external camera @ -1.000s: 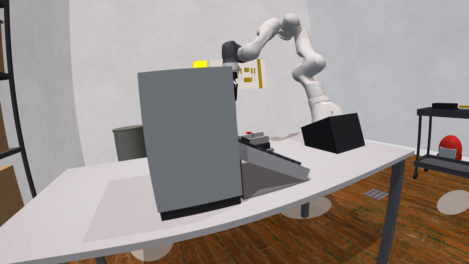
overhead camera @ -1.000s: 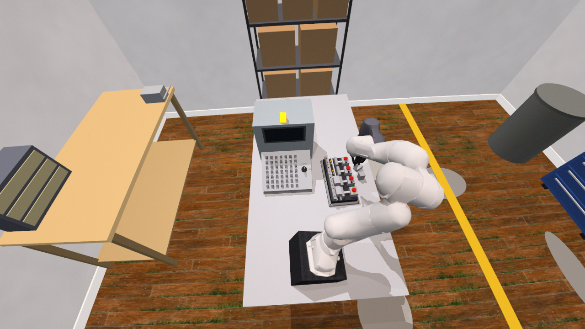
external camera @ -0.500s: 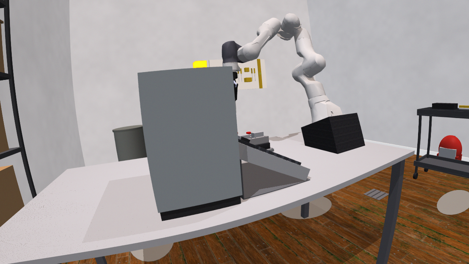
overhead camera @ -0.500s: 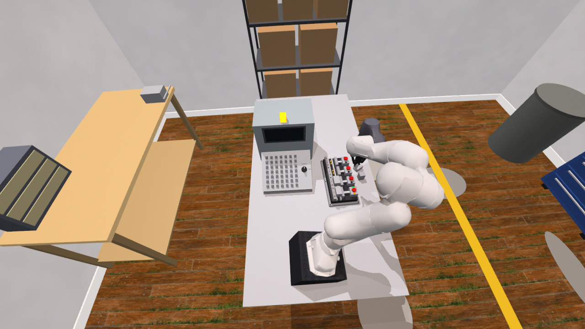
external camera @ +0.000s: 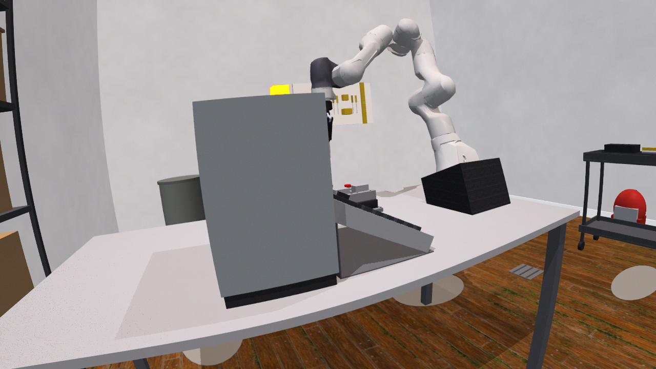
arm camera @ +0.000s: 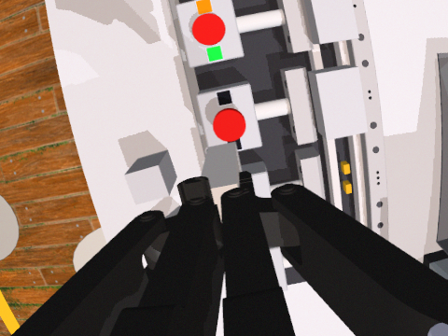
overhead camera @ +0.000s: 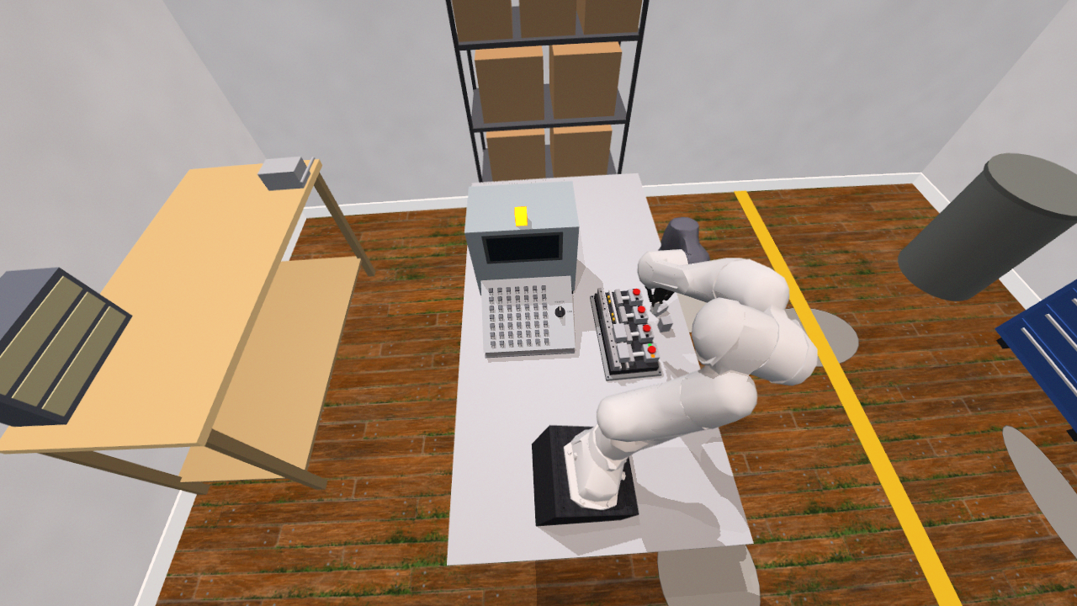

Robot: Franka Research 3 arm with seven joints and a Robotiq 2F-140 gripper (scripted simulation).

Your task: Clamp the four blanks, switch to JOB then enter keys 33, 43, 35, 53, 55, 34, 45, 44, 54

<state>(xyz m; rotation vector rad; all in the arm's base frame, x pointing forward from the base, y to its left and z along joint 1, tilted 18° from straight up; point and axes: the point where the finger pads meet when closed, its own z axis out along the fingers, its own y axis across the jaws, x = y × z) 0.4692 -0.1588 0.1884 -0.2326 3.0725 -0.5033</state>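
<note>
Gripper (overhead camera: 660, 301) (external camera: 330, 138) (arm camera: 227, 167) shut, nothing btwn tips; unlit valve knob (overhead camera: 646, 328) (arm camera: 229, 125) lies base-side of it, ahead in wrist view, prob. next push; blank (overhead camera: 621, 332) (arm camera: 341, 104) beyond, to rt.

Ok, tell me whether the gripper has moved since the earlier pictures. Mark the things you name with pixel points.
No, no visible shift, so no direction to give: in the top view, the gripper (overhead camera: 660, 295) (external camera: 330, 138) (arm camera: 227, 167) keeps its place relative to the cabinet's amber lamp (overhead camera: 521, 216) (external camera: 280, 89).
</note>
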